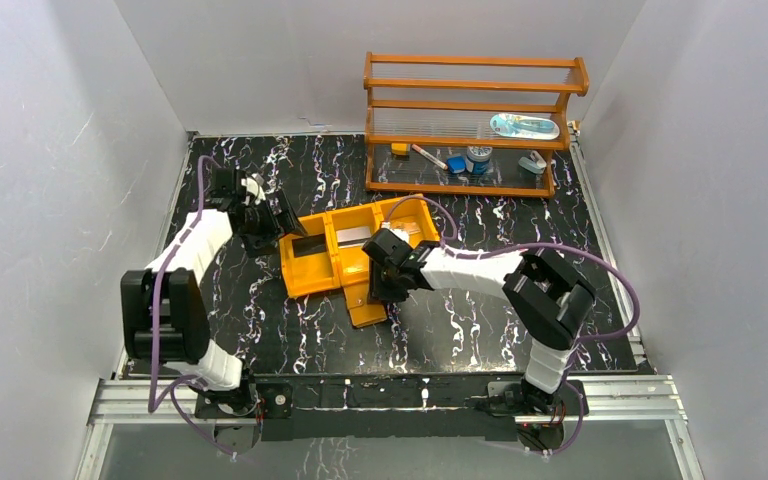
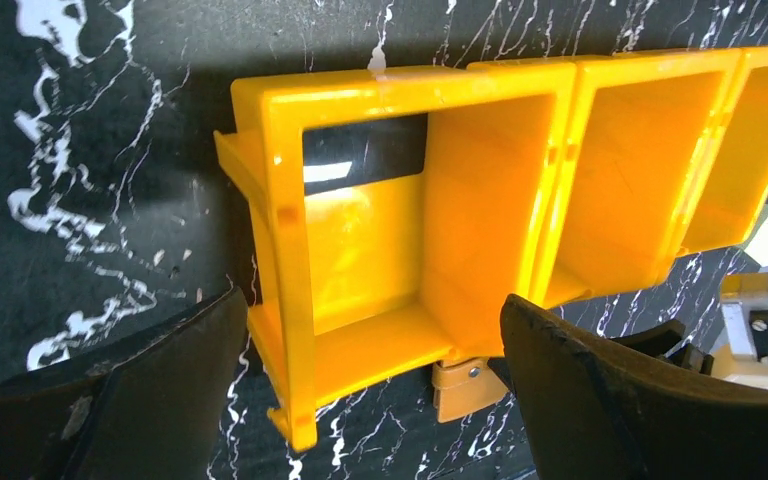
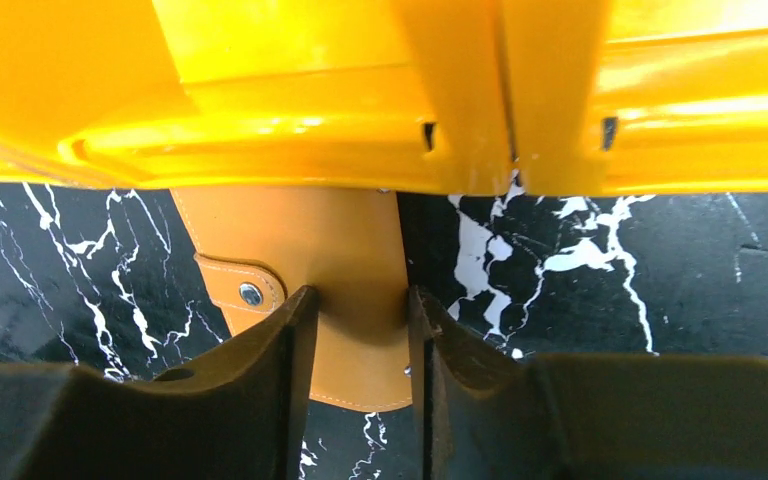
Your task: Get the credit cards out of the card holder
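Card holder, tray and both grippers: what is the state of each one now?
orange tray, upright on the table.
card holder, folded closed, lying flat, far end hidden by the orange tray.
left gripper, wide open at the orange tray's end.
right gripper, partly closed astride the card holder; grip unclear.

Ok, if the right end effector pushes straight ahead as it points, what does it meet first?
Likely the card holder between its fingers; depth unclear.
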Motion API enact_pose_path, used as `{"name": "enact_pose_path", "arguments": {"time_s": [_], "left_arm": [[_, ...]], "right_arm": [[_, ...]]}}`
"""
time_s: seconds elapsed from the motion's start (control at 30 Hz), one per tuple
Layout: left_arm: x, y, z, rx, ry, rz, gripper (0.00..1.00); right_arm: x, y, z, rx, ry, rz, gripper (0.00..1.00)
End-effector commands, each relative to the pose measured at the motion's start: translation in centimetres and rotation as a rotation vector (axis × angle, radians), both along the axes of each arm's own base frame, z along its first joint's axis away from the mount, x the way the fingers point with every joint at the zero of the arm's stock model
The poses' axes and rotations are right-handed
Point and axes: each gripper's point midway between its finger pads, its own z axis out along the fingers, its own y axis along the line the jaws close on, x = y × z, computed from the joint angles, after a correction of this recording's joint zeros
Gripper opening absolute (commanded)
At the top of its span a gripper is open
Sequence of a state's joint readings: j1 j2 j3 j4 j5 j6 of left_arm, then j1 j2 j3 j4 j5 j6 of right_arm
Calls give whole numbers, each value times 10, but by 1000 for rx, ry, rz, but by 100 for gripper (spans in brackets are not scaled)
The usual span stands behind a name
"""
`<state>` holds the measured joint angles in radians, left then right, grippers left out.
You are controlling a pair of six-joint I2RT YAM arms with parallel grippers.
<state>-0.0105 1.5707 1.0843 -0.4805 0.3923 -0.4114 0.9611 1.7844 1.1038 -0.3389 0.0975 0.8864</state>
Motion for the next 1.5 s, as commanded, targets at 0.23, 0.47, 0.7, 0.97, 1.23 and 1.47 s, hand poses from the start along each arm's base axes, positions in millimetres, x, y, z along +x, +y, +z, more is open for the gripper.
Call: {"name": "enact_pose_path", "arguments": {"time_s": [0.23,0.47,0.7,0.97,1.23,1.47], "left_arm": [[-63,-5,53,-26,-105,-12,97],[-120,-59,51,21,-122,-155,92],[-160,-115,21,118,-119,-313,80],[-158,-160,-16,320,-87,-371,70],[-146,-194,-28,377,-108,-376,68],[-149,-210,-54,425,-75,-408,48]], "right_arm": [[-51,-66,-13,-81,7,-110,26],[-56,-77,12,89,-83,-144,47],[-51,-83,29,187,-151,-189,69],[-49,-140,51,138,-253,-456,66],[-56,-139,73,393,-354,-370,76],[-64,-156,39,325,-319,-394,76]]}}
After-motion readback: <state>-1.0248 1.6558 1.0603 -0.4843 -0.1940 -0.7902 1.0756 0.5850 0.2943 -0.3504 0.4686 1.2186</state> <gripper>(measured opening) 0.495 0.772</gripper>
